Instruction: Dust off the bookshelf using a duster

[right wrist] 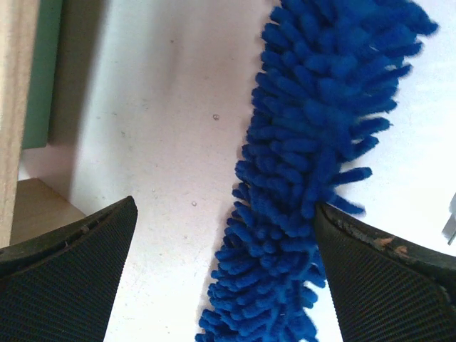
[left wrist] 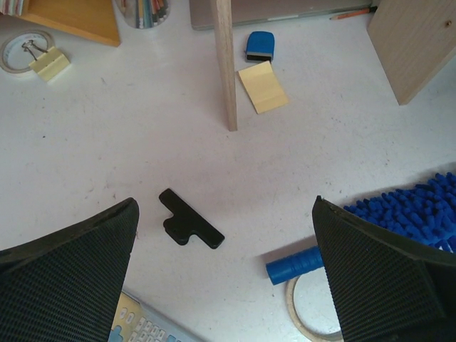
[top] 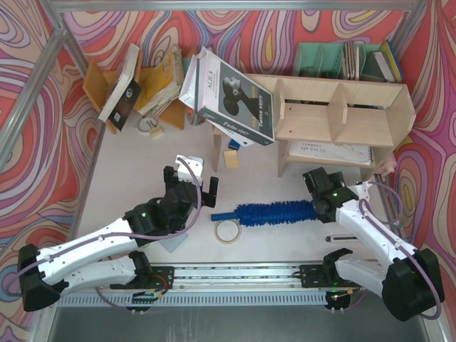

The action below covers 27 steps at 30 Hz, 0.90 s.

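The blue fluffy duster (top: 276,211) lies flat on the table in front of the bookshelf (top: 342,117), its slim handle (top: 223,215) pointing left. My right gripper (top: 315,203) stands open over the duster's right end. In the right wrist view the fluffy head (right wrist: 320,142) lies between the fingers of that gripper (right wrist: 224,263), brushing the right finger and well apart from the left one. My left gripper (top: 192,187) hangs open above the table, left of the handle. Its wrist view has the handle tip (left wrist: 293,265) beside the right finger, with nothing between the fingers of the gripper (left wrist: 224,271).
A big book (top: 235,100) leans on the bookshelf's left end. A tape ring (top: 227,231) lies below the handle. A black clip piece (left wrist: 191,228), a calculator (left wrist: 142,328), a sticky pad (left wrist: 262,87) and a shelf leg (left wrist: 226,64) lie ahead of the left gripper.
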Each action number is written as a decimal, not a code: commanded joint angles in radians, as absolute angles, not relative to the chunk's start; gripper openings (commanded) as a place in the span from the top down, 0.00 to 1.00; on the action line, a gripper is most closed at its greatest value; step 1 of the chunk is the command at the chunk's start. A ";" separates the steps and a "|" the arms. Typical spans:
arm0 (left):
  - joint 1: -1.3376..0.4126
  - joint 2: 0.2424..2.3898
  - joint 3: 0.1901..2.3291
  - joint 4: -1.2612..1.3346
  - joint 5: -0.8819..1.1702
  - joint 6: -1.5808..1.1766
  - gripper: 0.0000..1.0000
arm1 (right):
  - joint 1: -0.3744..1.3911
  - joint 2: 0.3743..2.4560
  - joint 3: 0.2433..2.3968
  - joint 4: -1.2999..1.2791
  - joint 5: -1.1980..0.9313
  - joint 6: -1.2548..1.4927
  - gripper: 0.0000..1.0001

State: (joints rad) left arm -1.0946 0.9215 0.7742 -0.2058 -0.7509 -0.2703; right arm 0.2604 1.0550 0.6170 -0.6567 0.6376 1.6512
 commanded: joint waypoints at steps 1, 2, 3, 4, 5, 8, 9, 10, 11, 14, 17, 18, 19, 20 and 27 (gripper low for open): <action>-1.089 0.934 0.823 -0.280 -0.718 -0.315 0.01 | 0.253 1.045 0.671 -0.714 0.704 1.507 0.01; -1.089 0.936 0.830 -0.291 -0.713 -0.322 0.02 | 0.253 1.035 0.673 -0.702 0.705 1.480 0.01; -1.089 0.936 0.838 -0.303 -0.708 -0.327 0.02 | 0.253 1.021 0.672 -0.689 0.706 1.454 0.01; -1.089 0.934 0.844 -0.313 -0.703 -0.332 0.02 | 0.253 1.008 0.671 -0.679 0.706 1.429 0.01; -1.089 0.931 0.850 -0.322 -0.698 -0.339 0.02 | 0.253 0.993 0.671 -0.675 0.708 1.409 0.01; -1.089 0.916 0.863 -0.346 -0.677 -0.356 0.02 | 0.253 0.950 0.676 -0.665 0.724 1.339 0.01; -1.090 0.911 0.865 -0.352 -0.670 -0.363 0.02 | 0.253 0.932 0.680 -0.664 0.730 1.313 0.01; -1.089 0.907 0.870 -0.361 -0.662 -0.370 0.02 | 0.253 0.917 0.681 -0.654 0.735 1.280 0.01; -1.089 0.904 0.875 -0.371 -0.656 -0.376 0.02 | 0.253 0.902 0.681 -0.637 0.736 1.234 0.01; -1.089 0.900 0.898 -0.409 -0.628 -0.388 0.02 | 0.253 0.867 0.688 -0.560 0.711 1.070 0.01; -1.089 0.903 0.929 -0.458 -0.590 -0.394 0.02 | 0.253 0.834 0.697 -0.477 0.651 0.902 0.01; -1.089 0.906 0.940 -0.473 -0.577 -0.397 0.02 | 0.253 0.824 0.707 -0.469 0.638 0.873 0.01; -1.089 0.907 0.950 -0.493 -0.563 -0.401 0.02 | 0.252 0.811 0.715 -0.463 0.624 0.844 0.01; -1.089 0.904 0.958 -0.509 -0.549 -0.407 0.02 | 0.253 0.801 0.717 -0.440 0.603 0.798 0.01; -1.089 0.888 0.985 -0.664 -0.571 -0.517 0.02 | 0.253 0.729 0.783 -0.316 0.331 0.461 0.01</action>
